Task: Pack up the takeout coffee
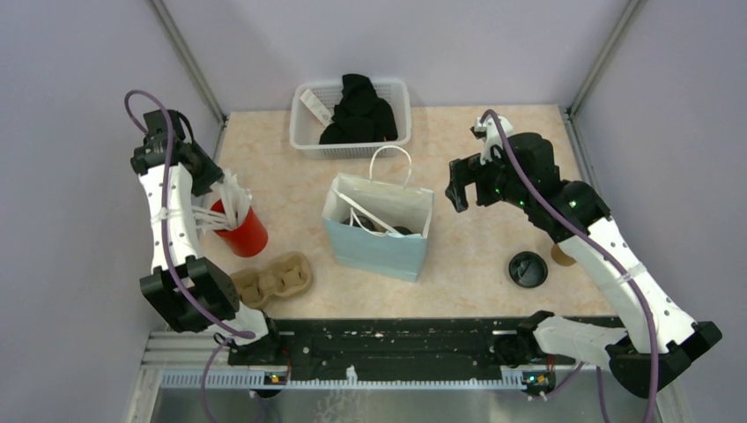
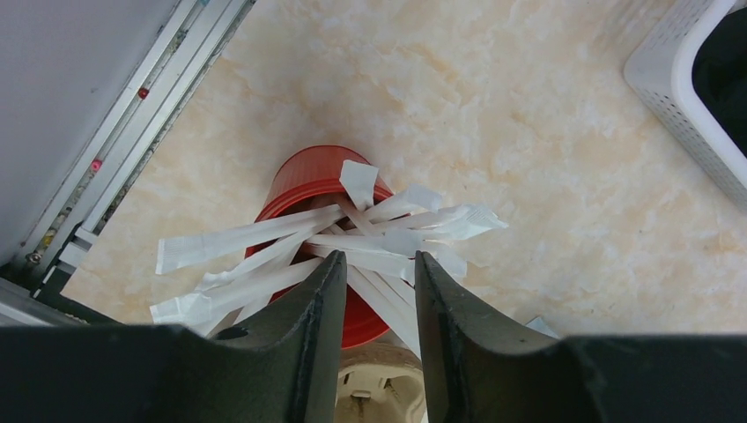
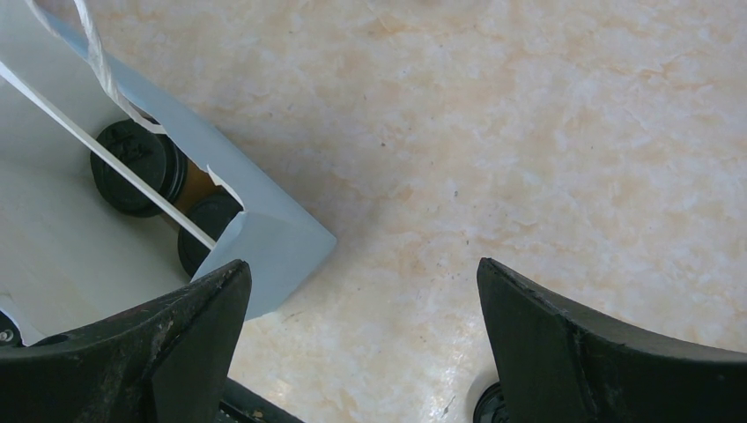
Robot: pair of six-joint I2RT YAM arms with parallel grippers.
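A light blue paper bag [image 1: 379, 231] with white handles stands open mid-table. In the right wrist view, two brown cups with black lids [image 3: 134, 167] [image 3: 207, 231] stand inside the bag [image 3: 264, 242]. A round black lid [image 1: 528, 269] lies on the table right of the bag; I cannot tell whether a cup is under it. Beside it, a brown cup [image 1: 561, 256] is partly hidden by my right arm. My right gripper [image 1: 462, 189] [image 3: 361, 269] is wide open and empty above bare table, just right of the bag. My left gripper [image 1: 222, 189] [image 2: 379, 260] hovers over the straws, jaws a narrow gap apart.
A red cup [image 1: 247, 236] [image 2: 308, 176] of white wrapped straws [image 2: 352, 238] stands at the left. A brown moulded cup carrier [image 1: 277, 278] lies in front of it. A white basket [image 1: 304, 132] holding black cloth sits at the back. Walls close in on both sides.
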